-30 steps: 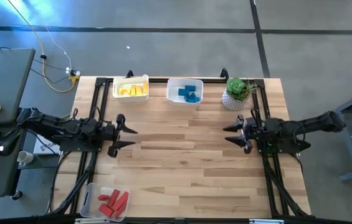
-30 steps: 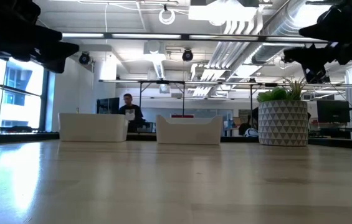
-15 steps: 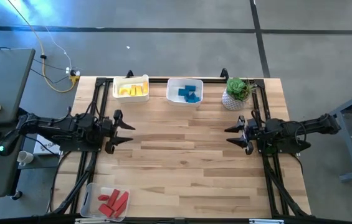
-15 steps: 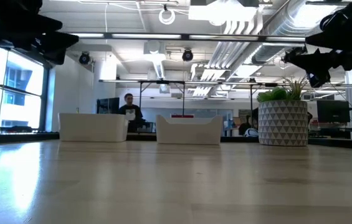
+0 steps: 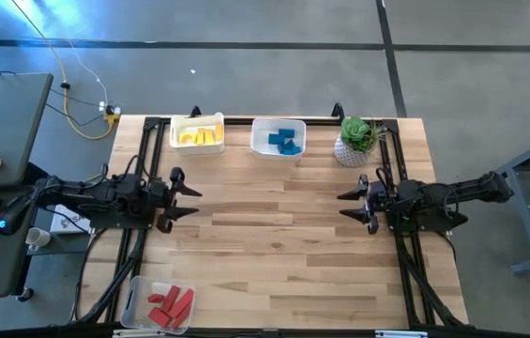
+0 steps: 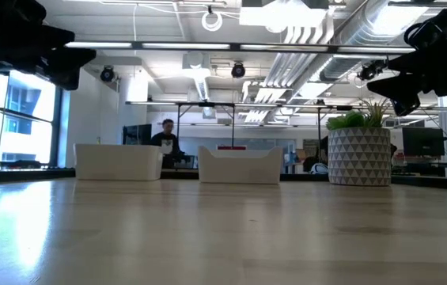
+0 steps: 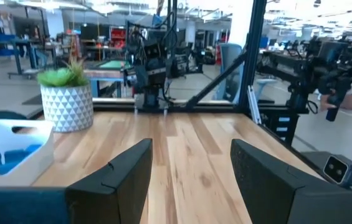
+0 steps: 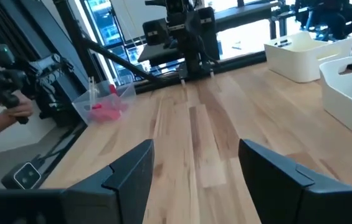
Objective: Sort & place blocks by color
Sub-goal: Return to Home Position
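Closest to the front of the table [image 5: 274, 249], at the left corner, we had the clear bin [image 5: 131, 299] with the red blocks [image 5: 171, 306] piled inside. Way back along the far edge sat the left white bin [image 5: 174, 132] holding the yellow blocks [image 5: 199, 137]. Just beside it was the right white bin [image 5: 257, 143] with the blue blocks [image 5: 286, 141], and then the plant [image 5: 356, 138] near the right corner. Midway up the table, the left gripper [image 5: 191, 202] and right gripper [image 5: 341, 205] faced each other from opposite sides. Both had their fingers about half open, gripped nothing, and hung up off the wood, well apart from every bin.
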Action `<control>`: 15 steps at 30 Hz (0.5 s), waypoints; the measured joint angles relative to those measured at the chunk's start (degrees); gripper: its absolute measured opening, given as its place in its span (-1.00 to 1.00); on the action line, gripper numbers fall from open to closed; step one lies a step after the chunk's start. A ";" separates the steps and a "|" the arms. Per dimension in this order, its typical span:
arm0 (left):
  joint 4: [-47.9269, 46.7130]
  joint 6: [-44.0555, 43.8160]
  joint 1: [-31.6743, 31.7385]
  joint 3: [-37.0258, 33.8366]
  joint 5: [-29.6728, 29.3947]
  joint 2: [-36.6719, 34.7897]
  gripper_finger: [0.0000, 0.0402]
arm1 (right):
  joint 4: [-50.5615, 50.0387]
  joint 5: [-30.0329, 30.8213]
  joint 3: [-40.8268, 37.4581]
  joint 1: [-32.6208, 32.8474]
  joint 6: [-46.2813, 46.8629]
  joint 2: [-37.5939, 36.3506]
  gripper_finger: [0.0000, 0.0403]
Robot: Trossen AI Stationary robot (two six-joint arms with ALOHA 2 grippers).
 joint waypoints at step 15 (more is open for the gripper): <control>2.12 -0.34 0.00 0.03 0.00 -0.33 0.03 | -0.04 0.01 0.00 0.00 2.75 0.01 0.10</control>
